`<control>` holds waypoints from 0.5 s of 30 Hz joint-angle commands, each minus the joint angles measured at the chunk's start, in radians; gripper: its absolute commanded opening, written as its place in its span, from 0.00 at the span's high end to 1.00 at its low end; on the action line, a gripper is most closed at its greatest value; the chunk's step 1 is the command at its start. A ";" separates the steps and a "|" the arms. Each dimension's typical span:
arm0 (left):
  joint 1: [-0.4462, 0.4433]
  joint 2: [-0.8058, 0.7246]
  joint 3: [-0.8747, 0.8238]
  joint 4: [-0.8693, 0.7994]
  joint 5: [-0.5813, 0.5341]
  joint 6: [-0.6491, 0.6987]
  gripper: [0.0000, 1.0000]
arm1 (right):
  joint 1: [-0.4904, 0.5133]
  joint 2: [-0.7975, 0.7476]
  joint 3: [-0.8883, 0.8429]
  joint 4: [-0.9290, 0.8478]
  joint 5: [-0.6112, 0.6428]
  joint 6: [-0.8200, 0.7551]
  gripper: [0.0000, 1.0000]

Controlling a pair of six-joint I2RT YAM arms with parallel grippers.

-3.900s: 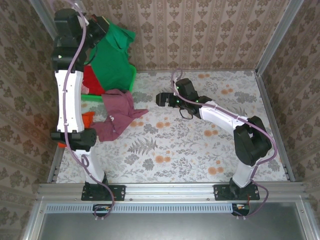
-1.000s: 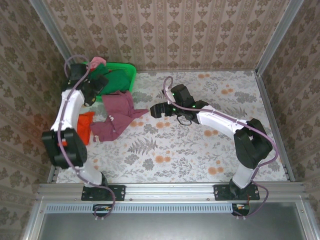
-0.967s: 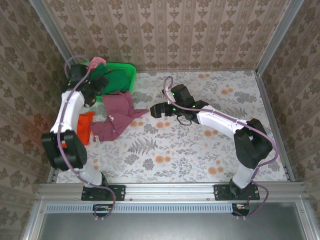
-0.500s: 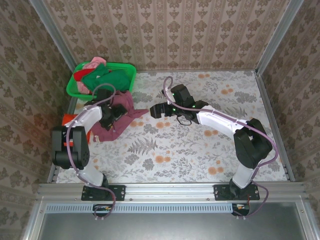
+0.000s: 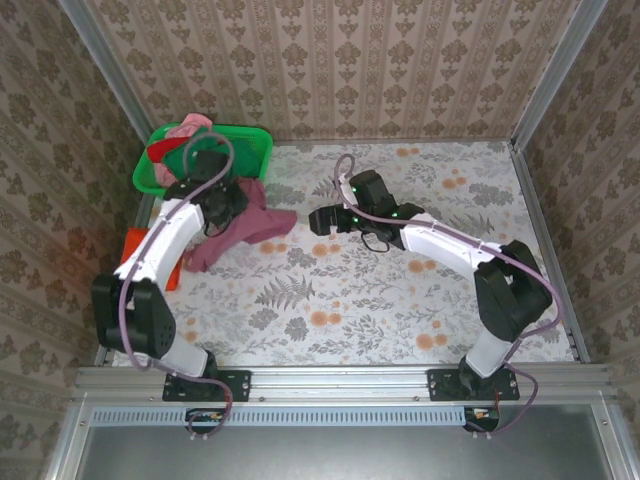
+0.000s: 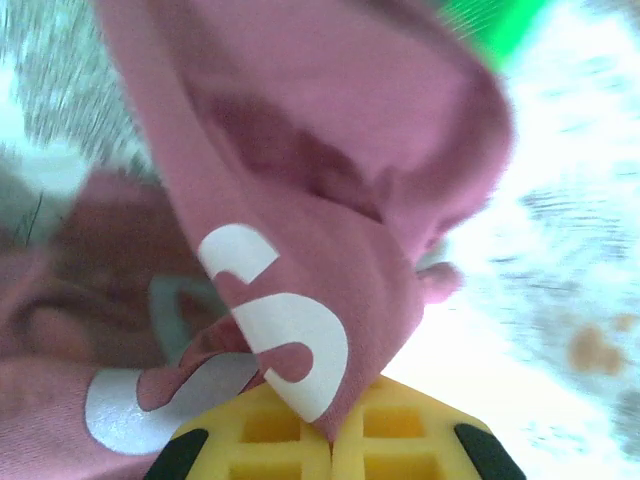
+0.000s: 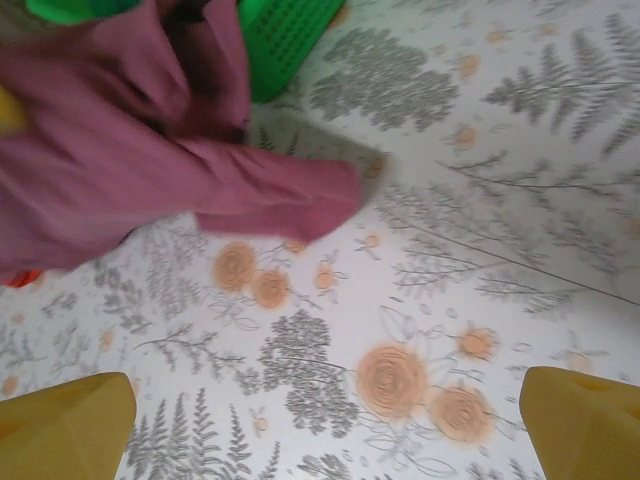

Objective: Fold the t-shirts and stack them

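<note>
A maroon t-shirt (image 5: 252, 226) lies crumpled on the flowered table just in front of the green basket (image 5: 257, 145). My left gripper (image 5: 222, 203) is shut on a fold of it. In the left wrist view the maroon cloth (image 6: 330, 170) with its pale print (image 6: 290, 340) is pinched between the yellow jaws of the left gripper (image 6: 332, 432). My right gripper (image 5: 318, 220) stands open over bare table, just right of the shirt's sleeve (image 7: 280, 195), with nothing between its yellow fingertips (image 7: 62, 420). An orange-red t-shirt (image 5: 133, 243) lies at the table's left edge.
The basket at the back left holds red (image 5: 163, 151), pink (image 5: 190, 124) and green (image 5: 205, 146) shirts; its corner (image 7: 290, 35) shows in the right wrist view. Papered walls and metal rails close in the table. The flowered tabletop (image 5: 400, 300) spreads out in the middle and to the right.
My left gripper came down from the basket onto the maroon shirt and shut on it, drawing the cloth up toward the basket. The right gripper shifted slightly toward the front, still open.
</note>
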State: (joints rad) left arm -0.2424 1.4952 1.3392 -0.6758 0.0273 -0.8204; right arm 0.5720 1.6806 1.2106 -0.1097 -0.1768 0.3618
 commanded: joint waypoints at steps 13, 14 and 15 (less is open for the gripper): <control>-0.205 -0.060 0.503 -0.072 0.020 0.085 1.00 | -0.093 -0.229 -0.213 0.062 0.113 0.067 0.00; -0.239 -0.049 0.518 -0.071 0.017 0.075 1.00 | -0.098 -0.249 -0.233 0.056 0.122 0.069 0.00; -0.260 -0.037 0.531 -0.068 0.020 0.068 1.00 | -0.103 -0.273 -0.253 0.052 0.138 0.071 0.00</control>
State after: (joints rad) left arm -0.4530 1.4322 1.8217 -0.7349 0.0338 -0.7448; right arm 0.4793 1.4818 0.9966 -0.0685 -0.0849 0.4164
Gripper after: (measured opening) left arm 0.053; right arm 0.998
